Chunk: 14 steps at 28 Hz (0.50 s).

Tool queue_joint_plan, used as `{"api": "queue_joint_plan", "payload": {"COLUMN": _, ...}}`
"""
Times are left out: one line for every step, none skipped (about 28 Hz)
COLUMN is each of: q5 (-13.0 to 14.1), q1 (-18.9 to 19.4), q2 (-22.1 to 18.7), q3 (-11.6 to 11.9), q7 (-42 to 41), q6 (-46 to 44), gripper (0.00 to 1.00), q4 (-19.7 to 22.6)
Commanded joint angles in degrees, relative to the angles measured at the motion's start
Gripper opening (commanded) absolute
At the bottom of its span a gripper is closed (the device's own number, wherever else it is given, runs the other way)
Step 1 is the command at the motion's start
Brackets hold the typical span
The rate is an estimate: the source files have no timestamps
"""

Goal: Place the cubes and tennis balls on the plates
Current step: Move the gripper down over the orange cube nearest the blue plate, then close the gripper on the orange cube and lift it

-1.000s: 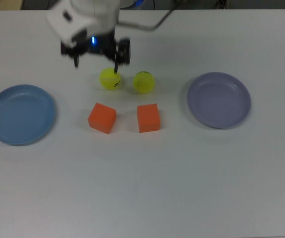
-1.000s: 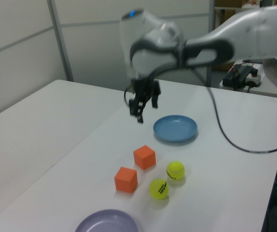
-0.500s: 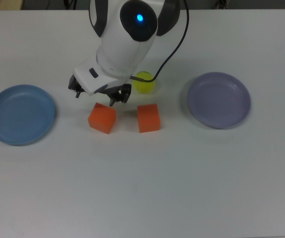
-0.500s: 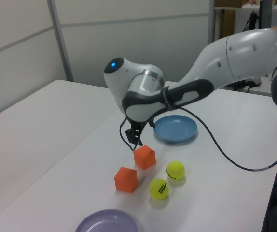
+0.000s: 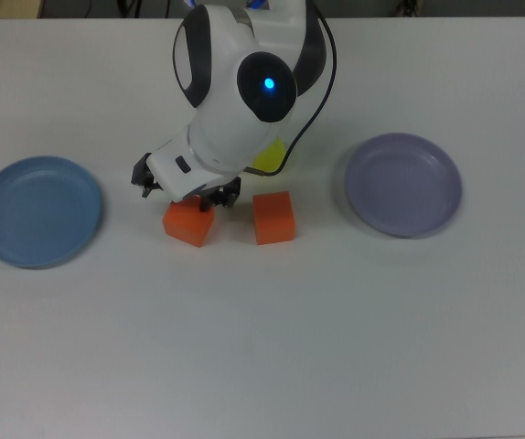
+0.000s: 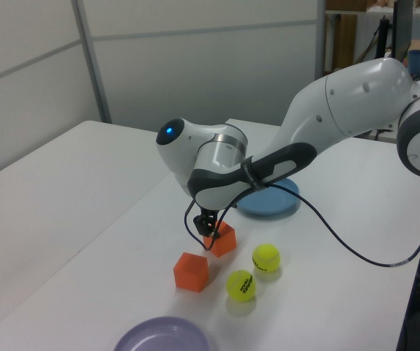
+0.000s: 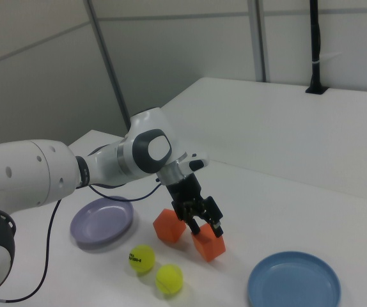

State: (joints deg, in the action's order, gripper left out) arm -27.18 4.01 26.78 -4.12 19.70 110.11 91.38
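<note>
Orange cubes sit side by side on the white desk (image 5: 262,347): one cube (image 5: 273,218) lies free, while the other cube (image 5: 187,224) sits under the gripper (image 5: 186,196). The gripper's fingers are spread, straddling that cube's top without pinching it. Behind the cubes in the top view, one tennis ball (image 5: 269,157) peeks out from under the arm; the left view shows both balls (image 6: 266,257) (image 6: 241,286). The blue plate (image 5: 37,211) is at the top view's left, the lavender plate (image 5: 403,184) at the top view's right, both empty.
</note>
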Motion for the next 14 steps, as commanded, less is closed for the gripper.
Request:
{"api": "queue_joint_plan", "payload": {"q5": -1.2, "q1": 0.0, "q2": -0.6, "q3": -1.2, "q7": 1.7, "q6": 1.3, "gripper": 1.00, "q4": 0.8}}
{"api": "queue_joint_plan", "payload": {"q5": -1.2, "q1": 0.0, "q2": -0.6, "q3": -1.2, "q7": 1.7, "q6": 1.3, "gripper": 1.00, "q4": 0.7}}
{"api": "queue_joint_plan", "payload": {"q5": -1.2, "q1": 0.0, "q2": -0.6, "q3": -1.2, "q7": 1.7, "q6": 1.3, "gripper": 1.00, "q4": 0.6}}
{"api": "queue_joint_plan", "payload": {"q5": -1.2, "q1": 0.0, "q2": -0.6, "q3": -1.2, "q7": 1.7, "q6": 1.3, "gripper": 1.00, "q4": 0.6}}
{"api": "queue_joint_plan", "payload": {"q5": -1.3, "q1": 0.0, "q2": -0.6, "q3": -1.2, "q7": 1.7, "q6": 1.3, "gripper": 1.00, "q4": 0.5}}
{"api": "queue_joint_plan", "payload": {"q5": -1.3, "q1": 0.0, "q2": -0.7, "q3": -1.3, "q7": 1.7, "q6": 1.3, "gripper": 1.00, "q4": 0.4}}
{"api": "queue_joint_plan", "payload": {"q5": -1.3, "q1": 0.0, "q2": -0.7, "q3": -1.4, "q7": 1.7, "q6": 1.3, "gripper": 1.00, "q4": 0.3}}
{"api": "queue_joint_plan", "payload": {"q5": -1.3, "q1": 0.0, "q2": -0.7, "q3": -1.5, "q7": 1.7, "q6": 1.3, "gripper": 1.00, "q4": 0.3}}
{"api": "queue_joint_plan", "payload": {"q5": -1.3, "q1": 0.0, "q2": -0.7, "q3": -1.7, "q7": 1.7, "q6": 1.3, "gripper": 1.00, "q4": 0.3}}
{"api": "queue_joint_plan", "payload": {"q5": -1.3, "q1": 0.0, "q2": -0.7, "q3": -1.7, "q7": 1.7, "q6": 1.3, "gripper": 1.00, "q4": 0.2}}
{"api": "queue_joint_plan", "payload": {"q5": -1.3, "q1": 0.0, "q2": -0.7, "q3": -1.7, "q7": 1.7, "q6": 1.4, "gripper": 1.00, "q4": 0.2}}
{"api": "queue_joint_plan", "payload": {"q5": -1.3, "q1": 0.0, "q2": -0.7, "q3": -1.7, "q7": 1.7, "q6": 1.4, "gripper": 1.00, "q4": 0.2}}
{"api": "queue_joint_plan", "payload": {"q5": -1.3, "q1": 0.0, "q2": -0.7, "q3": -1.7, "q7": 1.7, "q6": 1.4, "gripper": 1.00, "q4": 0.2}}
{"api": "queue_joint_plan", "payload": {"q5": -1.3, "q1": 0.0, "q2": -0.7, "q3": -1.6, "q7": 1.7, "q6": 1.4, "gripper": 1.00, "q4": 0.2}}
